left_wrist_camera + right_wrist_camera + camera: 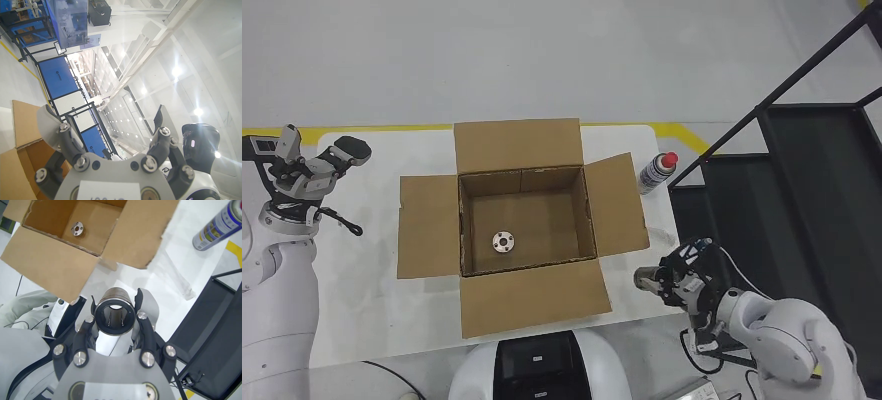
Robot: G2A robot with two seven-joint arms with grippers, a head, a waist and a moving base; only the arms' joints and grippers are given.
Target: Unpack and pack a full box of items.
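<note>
At the table's (372, 300) left end the left gripper (320, 155) sits with its fingers spread and nothing between them, tipped up and away from the work. The cardboard box (532, 295) stands mid-table with all four flaps folded out, and a single flanged metal disc (503, 241) lies flat on its floor. Right of the box's near corner, the right gripper (652, 278) has its fingers pressed against a linear ball bearing (115, 294). The bearing's long axis runs along the fingers and points back towards the box. This arm is by far the nearer: the box mouth lies to its left and slightly farther out, across the right-hand flap. Whether the bearing is bound for the table or for the box, I cannot tell. A spray can (657, 172) stands on the table beyond the right flap
</note>
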